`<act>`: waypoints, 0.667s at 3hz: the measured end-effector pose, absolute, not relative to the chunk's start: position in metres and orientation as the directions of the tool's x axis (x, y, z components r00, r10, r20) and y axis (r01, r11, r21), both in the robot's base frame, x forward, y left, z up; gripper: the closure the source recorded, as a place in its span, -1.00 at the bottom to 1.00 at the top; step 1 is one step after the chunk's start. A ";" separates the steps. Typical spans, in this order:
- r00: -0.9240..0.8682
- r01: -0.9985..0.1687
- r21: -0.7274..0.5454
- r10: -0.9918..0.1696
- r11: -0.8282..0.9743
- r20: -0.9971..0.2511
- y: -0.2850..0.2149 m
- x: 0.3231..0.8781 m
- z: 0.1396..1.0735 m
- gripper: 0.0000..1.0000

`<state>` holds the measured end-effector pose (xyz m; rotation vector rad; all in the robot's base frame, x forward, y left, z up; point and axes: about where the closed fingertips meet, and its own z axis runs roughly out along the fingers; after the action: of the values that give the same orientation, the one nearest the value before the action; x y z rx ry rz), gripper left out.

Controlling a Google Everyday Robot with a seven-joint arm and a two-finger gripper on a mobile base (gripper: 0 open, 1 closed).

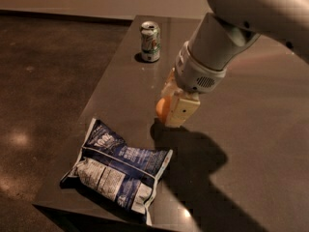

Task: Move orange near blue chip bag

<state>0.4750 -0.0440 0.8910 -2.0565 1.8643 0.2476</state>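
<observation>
One claw (171, 112) around orange (161, 109); bag (118, 170) diagonal

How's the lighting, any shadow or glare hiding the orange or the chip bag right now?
Camera view: dim, warm light; the gripper, holding the orange over the table just beyond the blue chip bag, casts a dark shadow toward the near right; one small glare spot near the table's front edge; both items readable.
</observation>
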 end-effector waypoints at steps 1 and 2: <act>0.237 -0.970 -0.141 -0.905 -0.199 -0.352 -0.027 0.458 0.887 1.00; 0.351 -0.936 -0.145 -0.876 -0.321 -0.331 -0.018 0.447 0.879 0.76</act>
<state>0.4468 -0.0182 0.8795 -2.3094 1.6065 0.2752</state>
